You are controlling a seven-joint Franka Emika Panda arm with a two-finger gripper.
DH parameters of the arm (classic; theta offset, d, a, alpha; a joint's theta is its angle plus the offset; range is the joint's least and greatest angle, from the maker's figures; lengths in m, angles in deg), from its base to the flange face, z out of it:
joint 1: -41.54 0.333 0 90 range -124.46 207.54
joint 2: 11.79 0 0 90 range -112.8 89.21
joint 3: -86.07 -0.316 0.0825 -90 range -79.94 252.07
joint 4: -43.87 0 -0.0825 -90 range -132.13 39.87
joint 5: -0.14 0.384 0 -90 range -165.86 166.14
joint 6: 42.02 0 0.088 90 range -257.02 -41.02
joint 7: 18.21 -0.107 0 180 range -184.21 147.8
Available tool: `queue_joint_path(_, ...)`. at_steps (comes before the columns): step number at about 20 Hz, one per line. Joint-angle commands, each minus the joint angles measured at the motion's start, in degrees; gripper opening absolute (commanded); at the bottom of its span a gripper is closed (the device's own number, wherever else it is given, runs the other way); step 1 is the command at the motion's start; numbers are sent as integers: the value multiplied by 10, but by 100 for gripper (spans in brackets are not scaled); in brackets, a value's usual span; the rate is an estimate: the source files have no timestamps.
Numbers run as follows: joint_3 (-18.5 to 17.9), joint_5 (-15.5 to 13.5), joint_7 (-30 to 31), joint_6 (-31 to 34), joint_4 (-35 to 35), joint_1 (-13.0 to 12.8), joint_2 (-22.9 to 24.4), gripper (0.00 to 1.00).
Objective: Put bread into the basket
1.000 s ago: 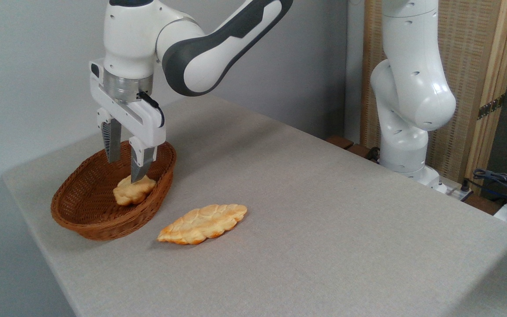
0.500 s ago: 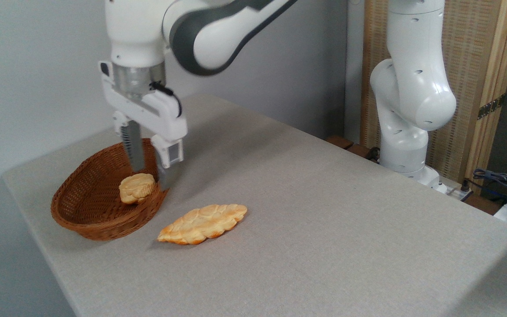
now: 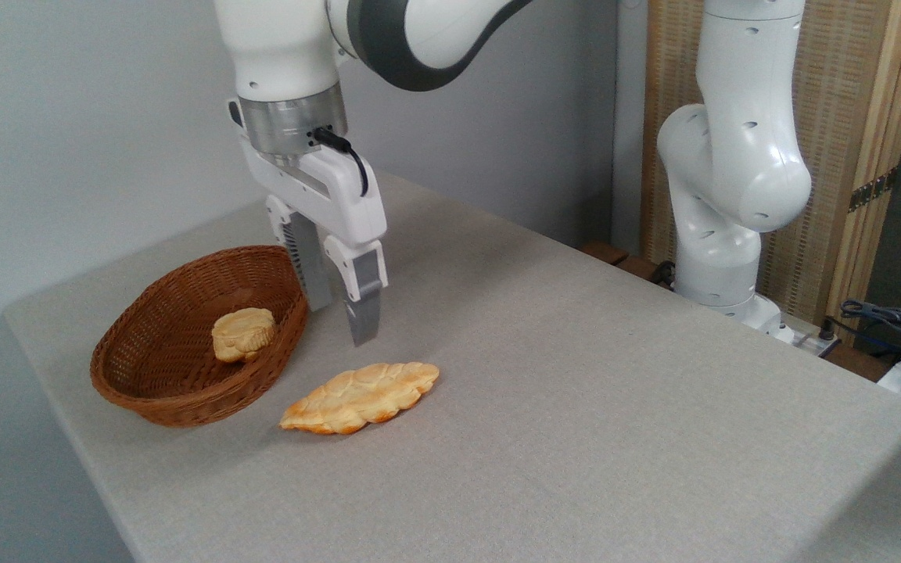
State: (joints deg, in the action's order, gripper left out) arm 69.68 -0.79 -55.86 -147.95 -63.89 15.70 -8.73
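The bread point(image 3: 243, 334) is seen lying in the basket point(image 3: 177, 395), so the job looks done. The empty gripper point(image 3: 341, 320) is held beside it, jaws apart.

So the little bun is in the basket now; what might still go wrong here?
The open gripper hangs above rim height beside the basket; a low swing might clip its rim and tip it. It also sits well above the braided bread and might nudge it if lowered. The bun leans on the sloping inner wall, so a jolt might roll it.
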Motion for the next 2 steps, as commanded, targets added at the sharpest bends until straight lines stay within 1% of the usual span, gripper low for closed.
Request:
queue_joint_path(1, -25, -3, -16, 34, 26, -5, 4, 100)
queue_joint_path(2, -25, -4, -16, 34, 26, -5, 5, 100)
